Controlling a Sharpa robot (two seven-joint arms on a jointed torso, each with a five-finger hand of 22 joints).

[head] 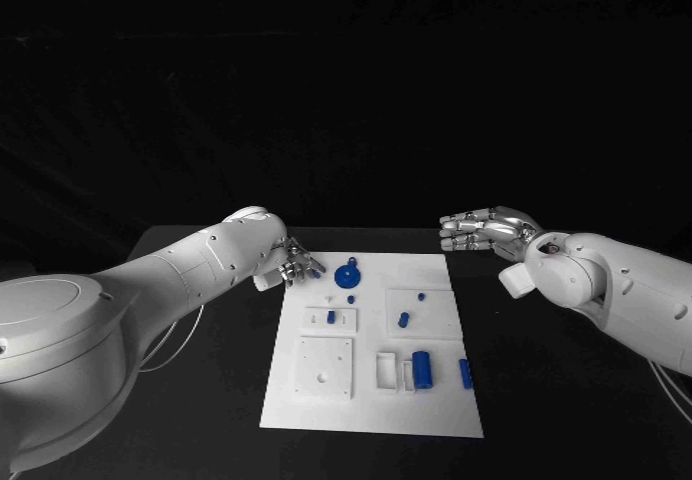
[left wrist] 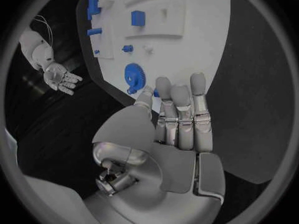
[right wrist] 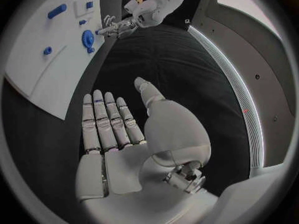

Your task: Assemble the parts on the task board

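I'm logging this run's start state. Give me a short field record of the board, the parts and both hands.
board: white task board lying flat on the black table
gear: blue gear near the board's far left corner
other parts: blue cylinder and smaller blue pieces spread over the board
left hand: at the board's far left edge, beside the gear, holding nothing
right hand: off the board past its far right corner, fingers apart, empty

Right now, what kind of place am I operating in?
Probably a lab test bench, not a workshop floor: a black table under a dark backdrop, a white task board carrying small blue parts such as a gear, and both hands empty beside it.
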